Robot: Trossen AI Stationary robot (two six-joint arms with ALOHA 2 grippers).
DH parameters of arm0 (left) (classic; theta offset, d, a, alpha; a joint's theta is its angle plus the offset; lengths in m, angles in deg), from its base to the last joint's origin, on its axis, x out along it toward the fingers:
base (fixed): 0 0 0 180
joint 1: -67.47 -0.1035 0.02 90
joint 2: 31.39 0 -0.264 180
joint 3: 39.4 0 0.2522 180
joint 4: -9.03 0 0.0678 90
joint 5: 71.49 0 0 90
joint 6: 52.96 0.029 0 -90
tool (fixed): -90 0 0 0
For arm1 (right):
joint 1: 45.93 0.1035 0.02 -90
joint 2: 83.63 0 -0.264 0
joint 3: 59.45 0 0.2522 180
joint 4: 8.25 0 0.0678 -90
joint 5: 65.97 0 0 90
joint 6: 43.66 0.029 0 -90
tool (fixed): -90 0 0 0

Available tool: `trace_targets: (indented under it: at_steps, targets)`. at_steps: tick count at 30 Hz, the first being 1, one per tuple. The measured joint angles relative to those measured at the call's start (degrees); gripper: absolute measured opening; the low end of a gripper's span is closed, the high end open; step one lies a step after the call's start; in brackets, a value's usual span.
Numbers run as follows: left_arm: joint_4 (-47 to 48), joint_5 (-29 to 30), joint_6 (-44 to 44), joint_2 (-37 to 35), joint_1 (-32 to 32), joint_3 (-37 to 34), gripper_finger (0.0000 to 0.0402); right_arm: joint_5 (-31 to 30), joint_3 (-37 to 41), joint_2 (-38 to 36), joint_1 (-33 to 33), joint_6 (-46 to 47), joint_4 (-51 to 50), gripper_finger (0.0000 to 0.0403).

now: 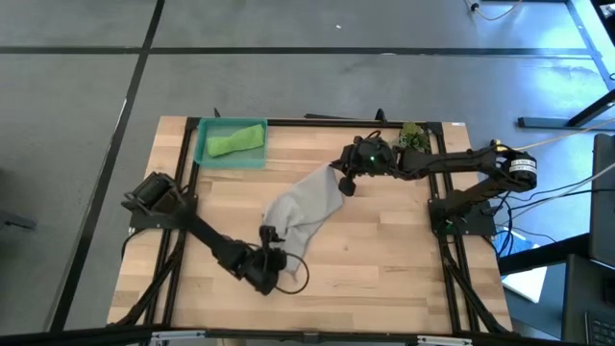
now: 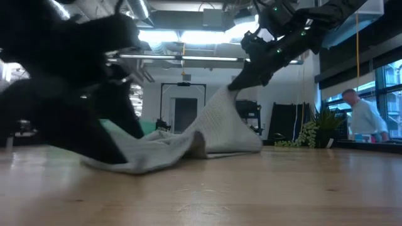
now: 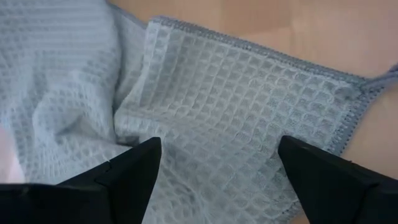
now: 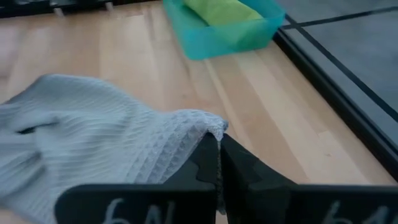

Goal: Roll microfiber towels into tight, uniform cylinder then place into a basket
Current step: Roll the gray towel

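The pale grey towel (image 1: 306, 211) lies crumpled at the table's middle, with its near part on the wood. My right gripper (image 1: 344, 183) is shut on its far corner and holds that corner up. My left gripper (image 1: 269, 235) is open, low over the towel's near end (image 3: 217, 124), with one finger on either side of a corner flap. The lime green towel (image 1: 237, 140) lies rolled in the teal basket (image 1: 207, 154) at the far left. It also shows in the right wrist view (image 4: 217, 9). My right gripper pinches the grey towel's far corner (image 4: 211, 124) at its hemmed edge between its two shut fingers. The fingers slant down from the table's right. The corner is lifted (image 2: 227, 94), and the cloth slopes down from it to the table. I cannot tell whether my left gripper touches the towel.
A small leafy plant sprig (image 1: 413, 136) stands at the far right of the table, close behind my right arm. Bare wood shows to the near right and the left of the towel. A person (image 2: 364, 116) is in the room beyond the table.
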Motion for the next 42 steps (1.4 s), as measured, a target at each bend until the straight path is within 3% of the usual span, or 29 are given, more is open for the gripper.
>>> trace_targets:
  at_steps: [4, 13, 20, 29, 31, 35, 37, 42]
  targets:
    - [2.9, -3.3, -1.8, -0.1, 2.1, 0.0, 0.0324, 0.0, 0.0, 0.0, -1.6, 0.1, 0.0, 0.0004]
    - [5.1, -4.0, -4.2, -0.1, 3.8, 0.1, 0.0324, 1.7, -0.1, 0.0, -5.1, 0.1, 0.0, 0.0013]
    - [5.1, -4.3, -4.1, -0.1, 3.3, 0.0, 0.0324, 3.0, -0.1, 0.0, -6.7, 2.9, 0.0, 0.0058]
    - [5.0, -4.4, -4.7, -0.1, 3.2, 0.0, 0.0324, 0.8, -0.1, 0.0, -10.6, 1.4, 0.2, 0.0152]
    - [5.1, -4.4, -5.6, -0.1, 3.2, 0.0, 0.0324, 4.8, -0.1, -0.2, -11.0, 1.1, 0.4, 0.0166]
    - [5.3, -3.5, -7.0, -1.4, 3.2, -0.3, 0.0324, 22.8, -0.1, -0.4, -8.1, -9.1, -0.1, 0.0175]
    - [6.6, -2.2, -6.8, -3.4, 3.3, -0.7, 0.0324, 28.6, -0.1, -0.4, -5.4, -12.3, -0.7, 0.0174]
    - [6.7, -0.5, -6.9, -10.6, 3.2, -0.5, 0.0324, 26.7, -0.1, -0.4, 1.6, -16.1, -2.0, 0.0165]
